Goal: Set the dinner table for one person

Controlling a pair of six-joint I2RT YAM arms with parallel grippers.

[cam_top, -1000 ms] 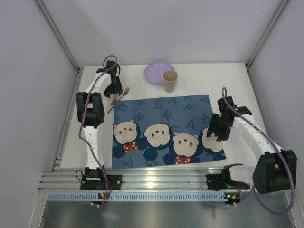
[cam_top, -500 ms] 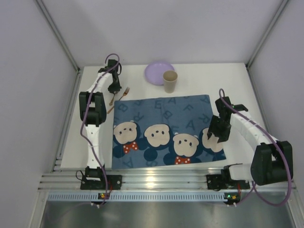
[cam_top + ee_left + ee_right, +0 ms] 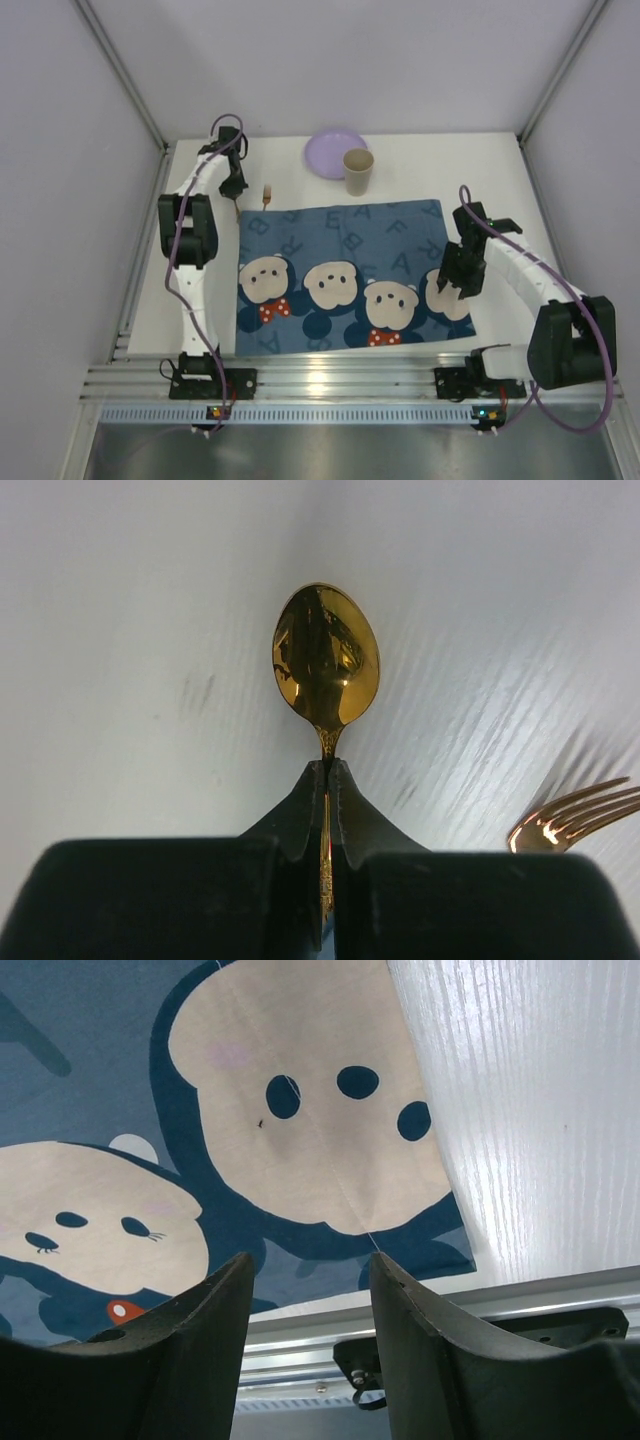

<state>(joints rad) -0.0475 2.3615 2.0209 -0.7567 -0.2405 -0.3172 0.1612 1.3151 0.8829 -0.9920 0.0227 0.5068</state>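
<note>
The left arm is reaching to the far-left corner of the white dinner table (image 3: 470, 170), its gripper (image 3: 327, 780) clamping a gold spoon (image 3: 325, 655) by the handle beside the fork (image 3: 575, 815). Since a second ago it has closed on the spoon and shifted a little to the left. The right gripper (image 3: 310, 1290) is hovering, fingers apart, over the mat (image 3: 350, 270).

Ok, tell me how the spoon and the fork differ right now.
The spoon is pinched by its handle in the left claw; the fork lies free on the table. The spoon shows its whole bowl in the left wrist view; the fork shows only its tines. Both are shiny gold.
</note>
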